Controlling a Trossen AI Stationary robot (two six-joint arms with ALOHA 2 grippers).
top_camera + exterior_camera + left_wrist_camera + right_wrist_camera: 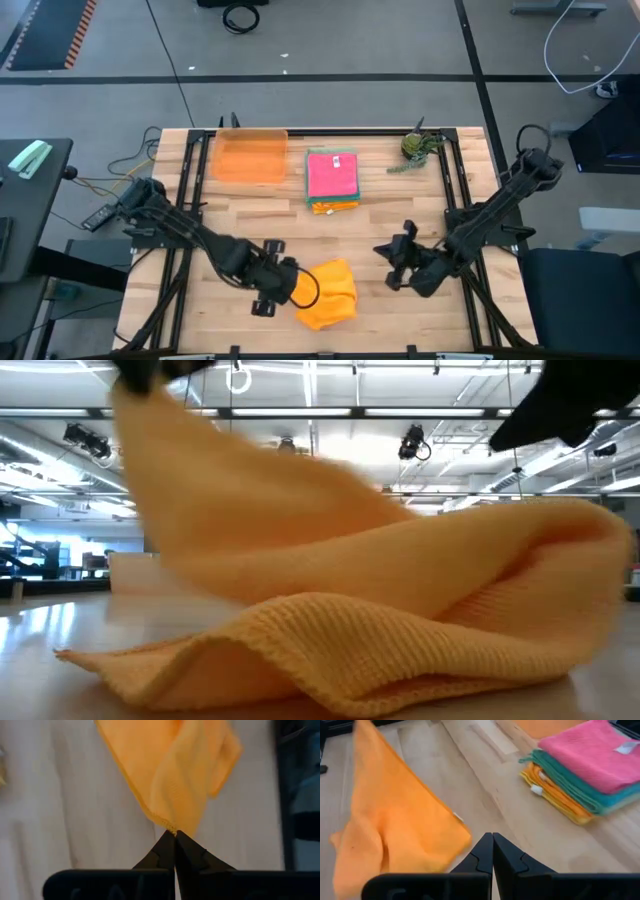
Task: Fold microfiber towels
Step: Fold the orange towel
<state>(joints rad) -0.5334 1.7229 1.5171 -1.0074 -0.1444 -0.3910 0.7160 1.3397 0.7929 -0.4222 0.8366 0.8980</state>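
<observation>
Orange towel is seen bunched at the near edge of the desk, at about 6 o'clock from the desk's centre in the high view. One corner of it is pinched in the left end effector, whose fingers are pressed together on the hem in the left wrist view. In the low view that corner is lifted high while the rest of the cloth lies in folds on the wood. A small white tag is visible on its edge in the right wrist view.

At 3 o'clock from the orange towel, apart from it, the right end effector is held over bare wood with its fingers closed together and nothing between them.

Farther back, at 12 o'clock from the orange towel, a stack of folded towels is seen: pink on top, teal below, then yellow-orange at the bottom. At 9 o'clock from the stack, just beside it, a translucent orange tray is placed. At 3 o'clock from the stack, near the far corner, 1 small green plant is set.
</observation>
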